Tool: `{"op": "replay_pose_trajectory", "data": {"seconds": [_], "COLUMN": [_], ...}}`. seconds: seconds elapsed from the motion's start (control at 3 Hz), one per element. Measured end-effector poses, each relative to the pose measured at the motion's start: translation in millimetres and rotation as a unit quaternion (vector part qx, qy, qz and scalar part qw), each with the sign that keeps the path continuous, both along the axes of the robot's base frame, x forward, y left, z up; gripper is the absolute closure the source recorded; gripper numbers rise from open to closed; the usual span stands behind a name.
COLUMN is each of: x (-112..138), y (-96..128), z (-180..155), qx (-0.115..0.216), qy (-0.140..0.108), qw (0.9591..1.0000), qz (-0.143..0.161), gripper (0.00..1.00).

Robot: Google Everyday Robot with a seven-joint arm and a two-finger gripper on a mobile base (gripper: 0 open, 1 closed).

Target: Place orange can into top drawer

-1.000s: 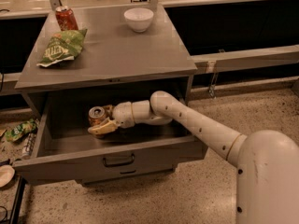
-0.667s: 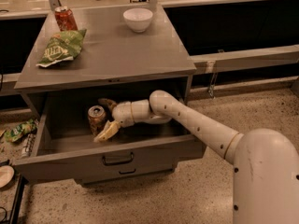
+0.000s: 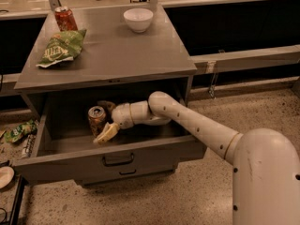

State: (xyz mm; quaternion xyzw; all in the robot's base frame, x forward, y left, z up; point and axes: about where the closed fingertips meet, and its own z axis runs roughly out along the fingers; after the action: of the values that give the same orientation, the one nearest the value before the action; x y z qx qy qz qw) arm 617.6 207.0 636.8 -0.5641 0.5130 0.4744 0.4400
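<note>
The orange can (image 3: 96, 119) stands upright inside the open top drawer (image 3: 70, 161), left of its middle. My gripper (image 3: 101, 121) reaches into the drawer from the right, with my white arm (image 3: 187, 121) crossing over the drawer's right side. The jaws are spread apart around the can. One cream finger (image 3: 107, 133) lies in front of the can and to its right. A darker finger (image 3: 106, 105) shows behind the can. The can rests on the drawer floor.
On the grey cabinet top (image 3: 117, 55) are a red soda can (image 3: 64, 18), a green chip bag (image 3: 61, 47) and a white bowl (image 3: 138, 18). A narrower panel (image 3: 127, 173) sits under the drawer. A green packet (image 3: 18, 130) and a white plate (image 3: 4, 176) lie on the floor at the left.
The can is still standing upright on the drawer floor. The fingers have spread apart and the cream finger has dropped lower.
</note>
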Motion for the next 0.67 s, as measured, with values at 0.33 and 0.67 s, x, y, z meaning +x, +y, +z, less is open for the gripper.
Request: {"op": "replay_pose_trajectory", "data": {"seconds": [0.33, 0.67], "x": [-2.4, -11.6], "y": [-10.2, -23.3], "z": [20.4, 56.2], "qx": [-0.024, -0.05], "qy": [0.002, 0.005], "qw": [0.9997, 0.9983], "qz": [-0.011, -0.028], "gripper": [0.0, 0.0]}}
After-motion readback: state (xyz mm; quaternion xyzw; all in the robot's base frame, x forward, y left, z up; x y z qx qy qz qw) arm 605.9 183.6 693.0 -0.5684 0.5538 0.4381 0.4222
